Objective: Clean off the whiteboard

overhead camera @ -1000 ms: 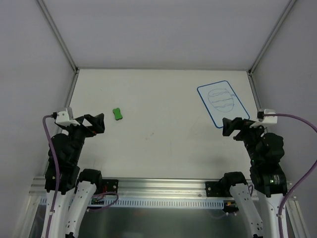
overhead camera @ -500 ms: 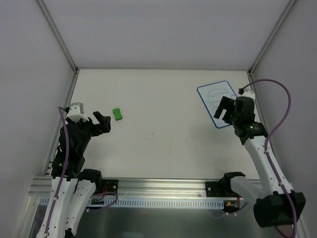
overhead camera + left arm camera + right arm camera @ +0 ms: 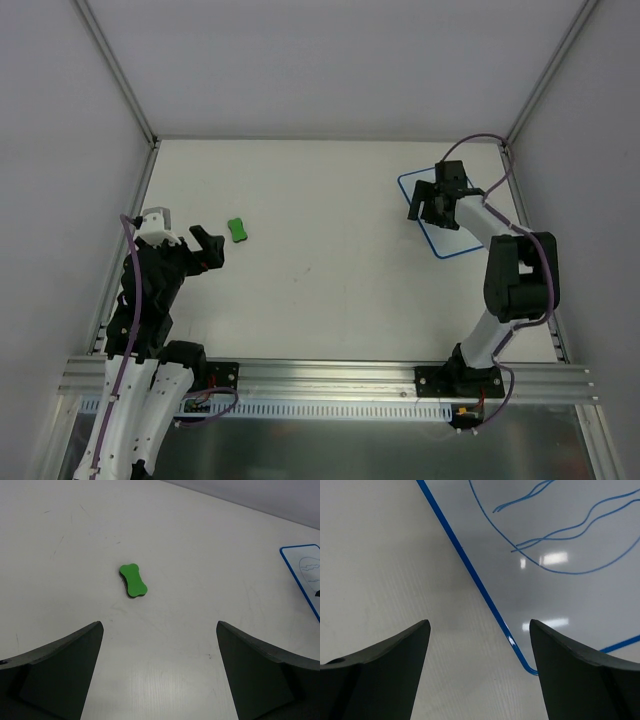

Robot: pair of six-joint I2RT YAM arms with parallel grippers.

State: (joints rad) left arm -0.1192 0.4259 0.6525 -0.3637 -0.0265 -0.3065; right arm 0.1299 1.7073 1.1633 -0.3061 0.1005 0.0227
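Note:
The whiteboard (image 3: 447, 236) lies flat at the back right of the table, blue-bordered, with blue circle-and-wavy-line scribbles. My right gripper (image 3: 430, 208) hovers open and empty over its left edge. In the right wrist view (image 3: 479, 625) the blue border and one rounded corner of the whiteboard (image 3: 560, 540) lie between the fingers. A small green bone-shaped block (image 3: 237, 230) lies at the left. My left gripper (image 3: 210, 250) is open and empty just short of it. In the left wrist view (image 3: 159, 630) the block (image 3: 133, 580) sits ahead, and the whiteboard (image 3: 305, 572) shows at far right.
White walls with metal corner posts (image 3: 120, 75) close in the table on three sides. An aluminium rail (image 3: 330, 375) runs along the near edge by the arm bases. The table surface (image 3: 320, 240) between block and whiteboard is bare white.
My right arm has come down and now stands over the whiteboard's left edge. My left gripper moved towards the green block, then held still.

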